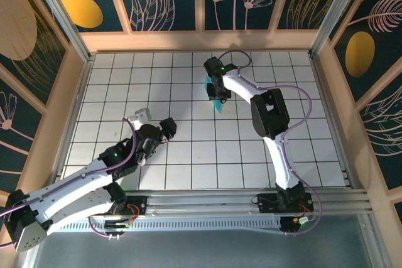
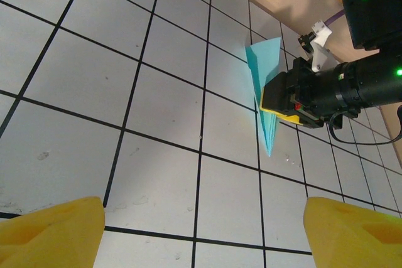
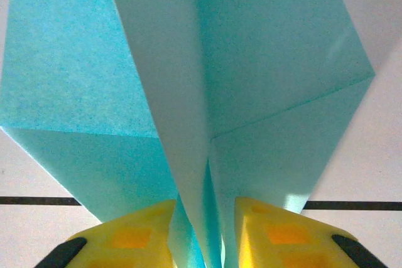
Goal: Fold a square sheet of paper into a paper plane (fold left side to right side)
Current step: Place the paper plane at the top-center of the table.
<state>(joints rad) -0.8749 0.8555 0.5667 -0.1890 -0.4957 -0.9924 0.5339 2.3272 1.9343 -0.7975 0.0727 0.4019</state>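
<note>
The square sheet of paper is now a slim, pointed light-blue paper plane (image 1: 217, 103), creased down its middle, at the far centre of the table. My right gripper (image 1: 217, 91) is part open around it. In the right wrist view the two yellow fingers (image 3: 129, 240) stand apart on either side of the plane's folded centre ridge (image 3: 188, 123), and its wings spread out beyond them. From the left wrist the plane (image 2: 262, 70) points its tip toward the near side beside the right gripper (image 2: 279, 103). My left gripper (image 1: 167, 127) hangs open over bare tiles at the left centre, well apart from the paper.
The white grid table (image 1: 188, 155) is ringed by a raised wooden rim (image 1: 195, 40) at the back and sides. An aluminium rail (image 1: 207, 202) with both arm bases runs along the near edge. The right arm's elbow (image 1: 270, 114) stands over the right centre.
</note>
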